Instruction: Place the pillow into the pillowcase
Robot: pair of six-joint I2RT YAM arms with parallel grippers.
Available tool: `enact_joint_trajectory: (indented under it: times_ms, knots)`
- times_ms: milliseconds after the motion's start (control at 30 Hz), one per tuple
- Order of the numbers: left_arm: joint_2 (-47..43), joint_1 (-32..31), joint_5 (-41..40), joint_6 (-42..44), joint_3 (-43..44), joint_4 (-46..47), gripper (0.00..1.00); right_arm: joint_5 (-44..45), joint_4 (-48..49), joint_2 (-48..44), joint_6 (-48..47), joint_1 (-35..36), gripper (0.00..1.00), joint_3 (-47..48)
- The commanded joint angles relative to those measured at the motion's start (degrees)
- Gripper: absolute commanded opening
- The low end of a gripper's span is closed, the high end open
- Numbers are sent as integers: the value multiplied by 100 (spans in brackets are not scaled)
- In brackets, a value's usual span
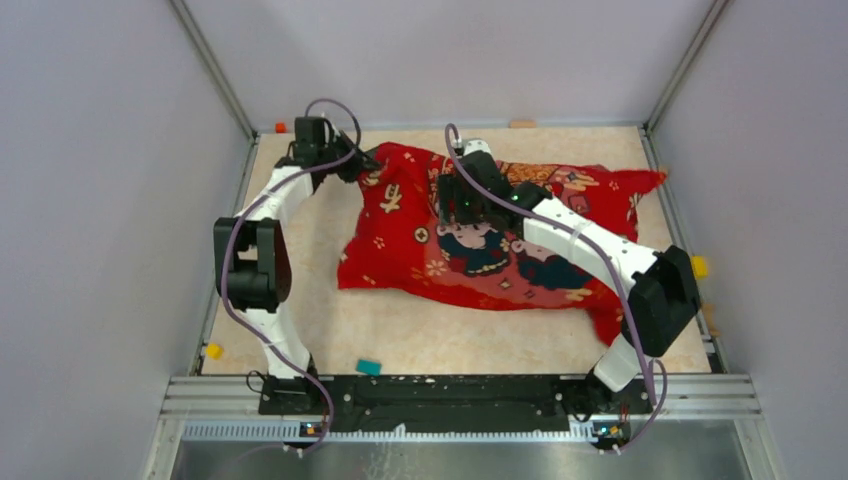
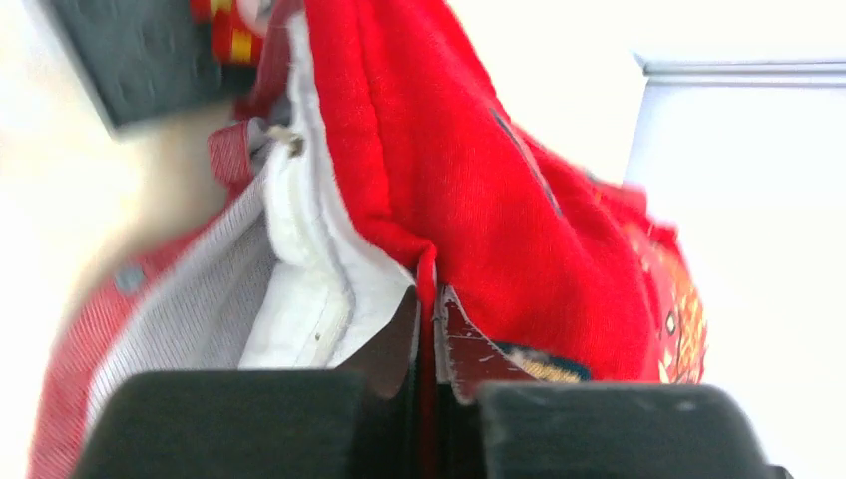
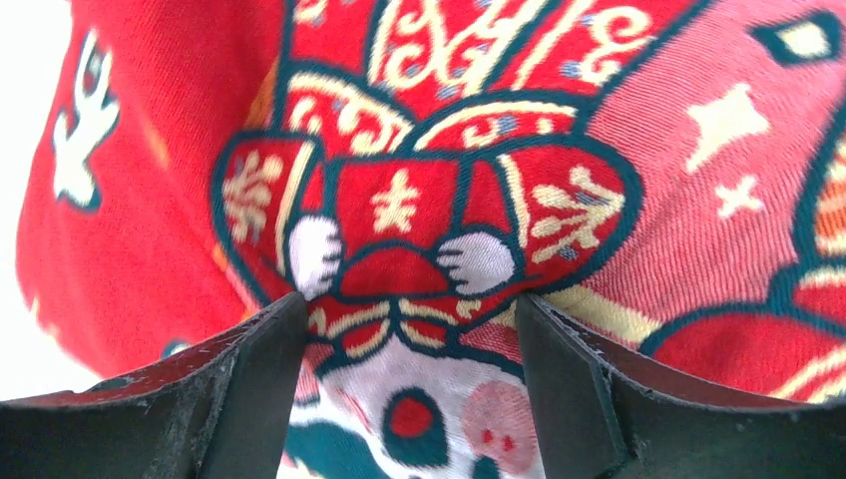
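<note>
Pillowcase (image 1: pixel 400 240): red, likely limp and light, mid-counter (image 1: pixel 330 330). Pillow (image 2: pixel 299 299): white, soft, mostly inside, showing at the 10 o'clock mouth. Left fingers (image 2: pixel 394 344) pinch the hem there, probably the best hold. Right fingers (image 3: pixel 249 369) wide over the print.

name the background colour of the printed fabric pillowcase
The printed fabric pillowcase is bright red, seen best in the right wrist view.

The pillowcase (image 1: pixel 400 240) lies mid-bench (image 1: pixel 330 330) with the pillow (image 2: pixel 299 299) inside. The left gripper (image 1: pixel 358 162) is at its far-left corner, the right gripper (image 1: pixel 462 215) over its middle.
</note>
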Motion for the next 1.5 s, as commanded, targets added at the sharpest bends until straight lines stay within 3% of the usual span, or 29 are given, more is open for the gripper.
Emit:
enact_joint_trajectory:
  times_ms: [0,67,100,233,300,433,667,833,900,1067,1133,1333,1433,1467]
  knots:
    - [72,9,111,688,1284,-673,16,-563,146,262,214,90,75,575]
    - [-337,-15,-202,977,979,-806,55,-633,130,179,144,-67,75,683]
    - [-625,14,-431,1127,757,-856,66,-581,69,115,86,-104,75,748]
    - [-1751,177,-1225,1648,56,-1179,93,-397,-153,-260,-71,-259,76,976]
    - [-2327,202,-1729,1863,-328,-1191,99,-272,-270,-493,-133,-396,77,1074]
    - [-3003,224,-2246,2127,-978,-1315,99,-42,-684,-953,-158,-840,77,1039]
    - [-3142,308,-1604,1959,-2001,-1261,88,264,-836,-1927,-169,-1541,79,-83]
    - [-3071,308,-1558,1766,-2535,-950,79,-207,-440,-2042,-114,-2039,79,-830]
    - [-3080,308,-1763,1671,-2620,-947,67,-223,-327,-1963,-106,-2072,79,-963]
    - [-3191,333,-2388,1649,-2666,-1133,15,-220,-109,-1723,-84,-2300,78,-1092]
    - [-3206,346,-2582,1633,-2689,-1257,0,-247,-26,-1652,-79,-2417,78,-1114]
    - [-3494,526,-2718,1636,-2951,-1208,0,-286,138,-1456,-76,-2563,73,-1042]
    - [-3487,528,-2466,1735,-2952,-1157,31,-344,181,-1397,-85,-2559,73,-1013]
    - [-3491,528,-2471,1737,-2957,-1157,46,-342,199,-1375,-89,-2560,73,-997]
